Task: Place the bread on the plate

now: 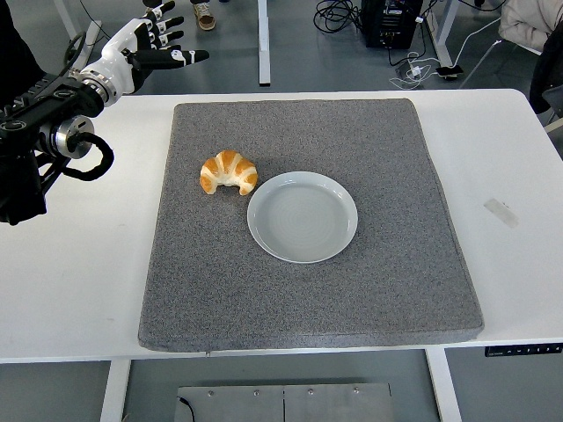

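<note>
A golden croissant (228, 171) lies on the grey mat (308, 281), just left of and touching the rim of an empty pale blue plate (303, 216). My left hand (154, 46) is up at the far left, beyond the table's back edge, with its mostly black fingers (189, 56) spread and pointing right, holding nothing. It is well above and to the left of the croissant. The right arm does not show.
The mat covers most of the white table (79, 272). A strip of tape (500, 211) sits on the table at the right. Table legs, cables and a person's shoes show on the floor behind.
</note>
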Controlling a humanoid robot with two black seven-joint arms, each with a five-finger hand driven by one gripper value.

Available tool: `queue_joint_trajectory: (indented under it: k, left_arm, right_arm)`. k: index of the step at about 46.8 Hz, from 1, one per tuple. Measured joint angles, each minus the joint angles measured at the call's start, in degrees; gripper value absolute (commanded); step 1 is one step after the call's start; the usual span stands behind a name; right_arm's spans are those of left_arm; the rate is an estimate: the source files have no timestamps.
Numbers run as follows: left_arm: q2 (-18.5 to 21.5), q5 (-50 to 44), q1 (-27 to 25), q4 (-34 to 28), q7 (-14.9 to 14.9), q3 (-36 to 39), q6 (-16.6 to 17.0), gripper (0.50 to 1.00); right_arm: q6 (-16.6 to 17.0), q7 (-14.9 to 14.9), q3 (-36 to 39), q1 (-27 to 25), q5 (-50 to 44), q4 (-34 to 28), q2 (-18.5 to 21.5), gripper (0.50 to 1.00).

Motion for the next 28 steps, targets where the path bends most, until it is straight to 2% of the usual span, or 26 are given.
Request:
queue_joint_trajectory:
  k: [14, 20, 28]
  left_arm:
    - [2.8, 11.3, -2.4, -6.1, 1.5, 4.6, 0.1, 0.977]
    - [4.5, 19.5, -3.0, -10.2, 1.5, 5.1, 0.2, 0.977]
    - [5.0, 29.5, -2.8, -13.9, 1.6, 5.2, 3.3, 0.977]
  right_arm:
    - [0.0, 0.0, 0.0, 0.0, 0.0, 0.0, 0.0, 1.000]
    - [0.0, 0.0, 0.0, 0.0, 0.0, 0.0, 0.0, 1.000]
    - [0.0, 0.0, 0.0, 0.0, 0.0, 0.0, 0.0, 1.000]
